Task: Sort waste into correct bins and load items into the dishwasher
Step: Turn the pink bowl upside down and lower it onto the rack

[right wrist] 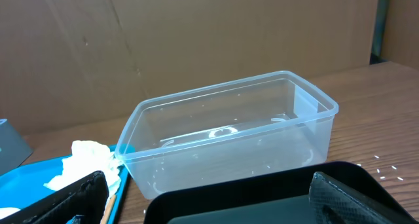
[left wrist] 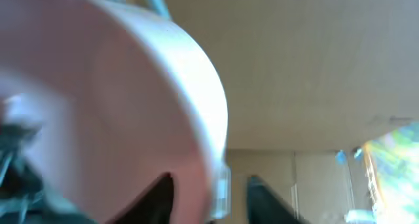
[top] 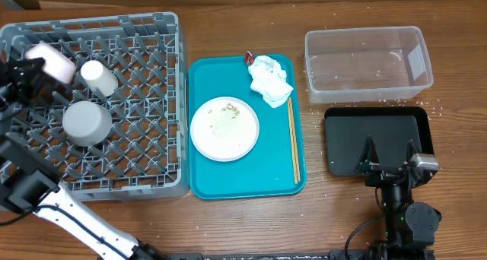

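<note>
A pale pink-white bowl (top: 52,60) hangs tilted over the back left corner of the grey dishwasher rack (top: 181,100). My left gripper (top: 30,66) straddles the bowl's rim (left wrist: 219,178), one finger inside the bowl and one outside, a small gap showing at the outer finger (left wrist: 265,198), so it is open. A white cup (top: 99,76) and a steel-grey bowl (top: 86,122) sit in the rack. My right gripper (top: 389,155) hovers open and empty over the black tray (top: 342,138). The clear tub (top: 365,33) stands behind it.
The teal tray (top: 278,172) holds a white plate (top: 224,142) with food grains (top: 226,119), a crumpled napkin (top: 270,79), a red wrapper (top: 249,58) and chopsticks (top: 294,138). Loose grains dot the table around the bins.
</note>
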Controlling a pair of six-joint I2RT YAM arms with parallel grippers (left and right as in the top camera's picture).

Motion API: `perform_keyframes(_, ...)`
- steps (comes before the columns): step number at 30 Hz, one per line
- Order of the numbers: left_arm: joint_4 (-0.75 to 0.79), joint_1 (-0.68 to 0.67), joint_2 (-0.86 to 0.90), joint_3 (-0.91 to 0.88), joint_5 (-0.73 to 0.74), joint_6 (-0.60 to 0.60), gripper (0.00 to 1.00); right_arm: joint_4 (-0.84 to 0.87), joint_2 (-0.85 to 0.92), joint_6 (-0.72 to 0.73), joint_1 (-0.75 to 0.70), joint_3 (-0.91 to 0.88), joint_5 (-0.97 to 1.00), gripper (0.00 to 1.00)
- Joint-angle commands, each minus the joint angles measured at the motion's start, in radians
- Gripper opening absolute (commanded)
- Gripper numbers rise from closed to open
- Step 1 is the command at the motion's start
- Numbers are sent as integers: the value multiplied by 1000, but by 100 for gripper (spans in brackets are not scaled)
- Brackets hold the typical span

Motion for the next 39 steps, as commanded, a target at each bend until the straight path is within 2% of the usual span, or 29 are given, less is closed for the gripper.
perform_keyframes(1,-66,41,20,4,-66,-17,52,6,-10,-1,-3,-11,9,100)
perform_keyframes(5,-174,61,20,5,-146,-10,56,6,-10,-1,-3,-10,9,100)
perform_keyframes(9,-336,73,20,53,-205,117,57,6,-10,-1,-3,-11,9,100)
perform_keyframes(12,-480,73,20,148,-346,147,56,6,-10,-1,-3,-11,9,100)
perform_keyframes(14,-487,71,10,192,-406,128,50,6,-10,-1,-3,-10,9,100)
perform_keyframes(17,-482,60,-49,218,-469,100,46,6,-10,-1,-3,-11,9,100)
perform_keyframes(19,-447,51,-82,233,-472,100,31,6,-10,-1,-3,-11,9,100)
perform_keyframes(20,-420,46,-101,238,-473,100,15,6,-10,-1,-3,-11,9,100)
perform_keyframes(21,-393,40,-118,239,-475,99,9,6,-10,-1,-3,-11,9,100)
perform_keyframes(23,-327,23,-151,240,-480,99,4,6,-10,-1,-3,-11,9,100)
perform_keyframes(26,-237,-16,-180,240,-534,88,4,6,-10,-1,-3,-10,9,100)
perform_keyframes(30,-152,-87,-179,239,-737,-32,4,6,-10,-1,-3,-11,9,100)
perform_keyframes(36,-72,-230,-175,239,-1199,-198,4,6,-10,-1,-3,-11,9,100)
perform_keyframes(37,-61,-264,-174,239,-1322,-226,4,6,-10,-1,-3,-11,9,100)
perform_keyframes(39,-42,-297,-170,239,-1437,-262,4,6,-10,-1,-3,-11,9,100)
